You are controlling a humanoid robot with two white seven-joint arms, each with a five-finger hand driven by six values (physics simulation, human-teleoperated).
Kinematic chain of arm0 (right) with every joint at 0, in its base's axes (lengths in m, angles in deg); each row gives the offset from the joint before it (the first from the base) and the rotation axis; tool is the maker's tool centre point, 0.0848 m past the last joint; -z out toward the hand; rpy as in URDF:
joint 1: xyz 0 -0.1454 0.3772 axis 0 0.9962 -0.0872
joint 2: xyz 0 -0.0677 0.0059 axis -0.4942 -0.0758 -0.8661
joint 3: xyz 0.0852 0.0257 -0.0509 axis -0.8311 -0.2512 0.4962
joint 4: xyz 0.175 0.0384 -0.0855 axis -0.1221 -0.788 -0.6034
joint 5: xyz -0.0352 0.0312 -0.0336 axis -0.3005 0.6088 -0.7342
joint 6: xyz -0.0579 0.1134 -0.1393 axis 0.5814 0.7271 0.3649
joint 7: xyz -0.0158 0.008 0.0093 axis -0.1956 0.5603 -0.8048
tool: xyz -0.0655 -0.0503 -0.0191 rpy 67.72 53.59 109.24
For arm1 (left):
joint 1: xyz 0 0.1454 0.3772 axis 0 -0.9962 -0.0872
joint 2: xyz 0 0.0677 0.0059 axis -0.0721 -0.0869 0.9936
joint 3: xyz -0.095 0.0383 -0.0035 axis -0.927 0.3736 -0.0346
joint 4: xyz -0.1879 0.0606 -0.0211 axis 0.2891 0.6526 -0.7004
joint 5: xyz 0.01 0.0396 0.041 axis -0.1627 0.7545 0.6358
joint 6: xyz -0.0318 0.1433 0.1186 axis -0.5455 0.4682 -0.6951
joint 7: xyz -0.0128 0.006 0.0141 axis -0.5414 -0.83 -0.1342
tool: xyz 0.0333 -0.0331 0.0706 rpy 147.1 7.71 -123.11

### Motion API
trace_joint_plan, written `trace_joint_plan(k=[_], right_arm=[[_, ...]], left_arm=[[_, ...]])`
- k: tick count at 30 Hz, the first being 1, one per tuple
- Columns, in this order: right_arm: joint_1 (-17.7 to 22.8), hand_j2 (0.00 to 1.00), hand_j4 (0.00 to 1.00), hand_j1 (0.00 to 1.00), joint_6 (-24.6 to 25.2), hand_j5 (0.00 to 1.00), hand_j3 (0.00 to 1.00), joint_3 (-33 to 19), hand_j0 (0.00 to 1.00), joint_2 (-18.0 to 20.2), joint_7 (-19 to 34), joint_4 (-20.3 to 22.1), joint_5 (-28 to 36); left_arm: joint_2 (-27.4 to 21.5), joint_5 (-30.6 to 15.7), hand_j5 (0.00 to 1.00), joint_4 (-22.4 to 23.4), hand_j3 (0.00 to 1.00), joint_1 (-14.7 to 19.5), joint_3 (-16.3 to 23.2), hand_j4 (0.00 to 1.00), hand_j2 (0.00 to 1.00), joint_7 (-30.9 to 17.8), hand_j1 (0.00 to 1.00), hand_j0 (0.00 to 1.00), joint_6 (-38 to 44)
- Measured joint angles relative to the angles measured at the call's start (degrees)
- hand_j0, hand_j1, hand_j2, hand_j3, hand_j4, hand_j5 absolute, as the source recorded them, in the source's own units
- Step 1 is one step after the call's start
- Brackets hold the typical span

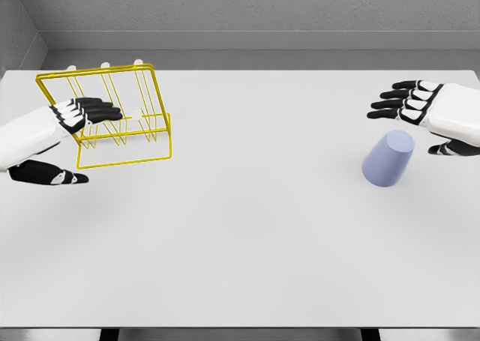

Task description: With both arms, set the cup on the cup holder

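Fingers of the left robot hand [71, 131] are stretched out straight and close together, pointing right, with the thumb hanging apart lower down near the table; the fingertips overlap the yellow wire cup holder [124, 120] from its left side, but whether they touch its wires or only sit in front of them cannot be told, and they close on nothing. The holder stands at the far left of the white table [240, 243], a rectangular wire base with a slanted frame rising from it and thin upright prongs between, tipped toward the back. The right robot hand [427, 112] enters from the right edge, its fingers likewise extended and slightly fanned, pointing left, the thumb set apart below; it holds nothing. Just below and left of it stands the cup [388, 158], pale lavender-blue, upside down on the table with one flat round end facing up, near the fingers but apart from them. Cup and holder are well apart, with bare table surface between them. Behind the table runs a grey wall [262, 11].
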Motion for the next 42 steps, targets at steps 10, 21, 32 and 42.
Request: trace_joint_plan(k=[10,21,32,42], right_arm=[[-2.8,1.00,1.00,1.00,0.0,1.00,1.00,-0.2,1.00,0.3,1.8,-1.3,0.4],[-9.5,1.00,1.00,1.00,-0.1,1.00,1.00,0.3,1.00,-6.0,23.9,-5.9,2.5],[-11.4,1.00,1.00,1.00,-0.1,1.00,1.00,5.2,1.00,-14.2,27.1,-15.1,2.0],[-11.4,1.00,1.00,1.00,-0.1,1.00,1.00,7.1,1.00,-16.9,27.9,-20.1,1.1]], left_arm=[[0.0,0.0,1.00,-0.3,1.00,1.3,1.8,1.00,1.00,0.0,1.00,1.00,0.0],[1.5,-6.3,1.00,-1.0,1.00,5.3,8.7,1.00,1.00,0.4,1.00,1.00,0.0],[8.7,-12.3,1.00,-1.0,1.00,15.3,28.0,1.00,1.00,0.2,1.00,1.00,0.0],[13.3,-23.2,1.00,-1.0,1.00,17.9,36.7,1.00,1.00,0.0,1.00,1.00,0.0]])
